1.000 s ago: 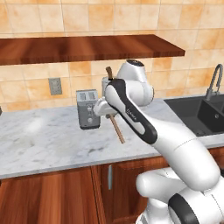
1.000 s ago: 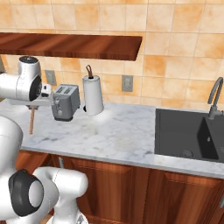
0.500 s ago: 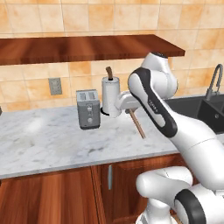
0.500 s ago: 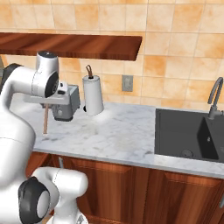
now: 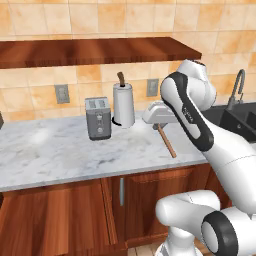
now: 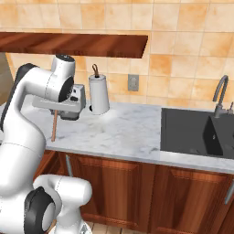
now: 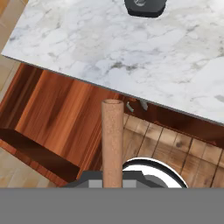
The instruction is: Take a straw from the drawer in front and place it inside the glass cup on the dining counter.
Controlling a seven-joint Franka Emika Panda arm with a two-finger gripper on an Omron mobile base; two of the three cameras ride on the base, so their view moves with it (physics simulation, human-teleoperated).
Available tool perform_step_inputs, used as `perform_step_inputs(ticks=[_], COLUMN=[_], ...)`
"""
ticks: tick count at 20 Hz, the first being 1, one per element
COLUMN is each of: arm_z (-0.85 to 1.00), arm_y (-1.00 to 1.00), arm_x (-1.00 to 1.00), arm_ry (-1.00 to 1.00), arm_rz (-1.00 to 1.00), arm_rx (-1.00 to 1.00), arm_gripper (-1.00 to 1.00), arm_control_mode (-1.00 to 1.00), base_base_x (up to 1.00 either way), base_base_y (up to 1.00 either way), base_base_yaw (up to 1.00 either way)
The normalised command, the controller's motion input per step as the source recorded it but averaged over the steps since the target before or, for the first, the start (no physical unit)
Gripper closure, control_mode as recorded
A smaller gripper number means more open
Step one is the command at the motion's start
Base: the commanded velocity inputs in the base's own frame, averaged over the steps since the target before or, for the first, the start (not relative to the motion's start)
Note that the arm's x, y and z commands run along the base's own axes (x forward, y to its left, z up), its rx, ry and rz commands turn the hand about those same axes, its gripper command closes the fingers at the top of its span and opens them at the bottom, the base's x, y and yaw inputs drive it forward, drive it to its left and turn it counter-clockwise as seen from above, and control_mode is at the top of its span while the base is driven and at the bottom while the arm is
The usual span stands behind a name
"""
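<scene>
The straw (image 5: 167,142) is a thin tan-brown stick hanging below my gripper (image 5: 159,125), which is shut on its upper end in front of the marble worktop's edge. From the right base view the straw (image 6: 54,128) points down from the gripper (image 6: 55,111), in front of the toaster. In the hand view the straw (image 7: 112,144) runs up from between the fingers, towards the worktop edge, over the wood cabinet fronts below. The glass cup and the dining counter are out of view. I cannot make out the drawer among the cabinet fronts.
A grey toaster (image 5: 98,118) and a white paper towel roll (image 5: 123,105) stand at the back of the tile-backed marble worktop (image 5: 55,150). A black sink (image 6: 201,132) with a curved faucet (image 6: 221,93) lies to the right. A wooden shelf (image 5: 95,50) hangs above.
The arm has swung to the right along the worktop with the straw in its grip, from in front of the paper towel roll to right of it.
</scene>
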Motion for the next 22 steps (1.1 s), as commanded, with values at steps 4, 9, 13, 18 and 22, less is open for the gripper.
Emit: perform_step_inputs(ticks=[4, 9, 13, 18, 22], arm_z=[0.00, 0.00, 0.00, 0.00, 0.00], arm_y=[0.00, 0.00, 0.00, 0.00, 0.00], arm_x=[0.00, 0.00, 0.00, 0.00, 0.00], arm_ry=[0.00, 0.00, 0.00, 0.00, 0.00], arm_rz=[0.00, 0.00, 0.00, 0.00, 0.00], arm_rx=[0.00, 0.00, 0.00, 0.00, 0.00], arm_gripper=[1.00, 1.00, 1.00, 1.00, 1.00], arm_control_mode=[1.00, 1.00, 1.00, 1.00, 1.00], base_base_x=[-0.97, -0.20, 0.00, 0.00, 0.00], base_base_y=[-0.18, -0.16, -0.16, -0.27, -0.35], base_base_yaw=[-0.07, -0.32, -0.77, -0.77, -0.70])
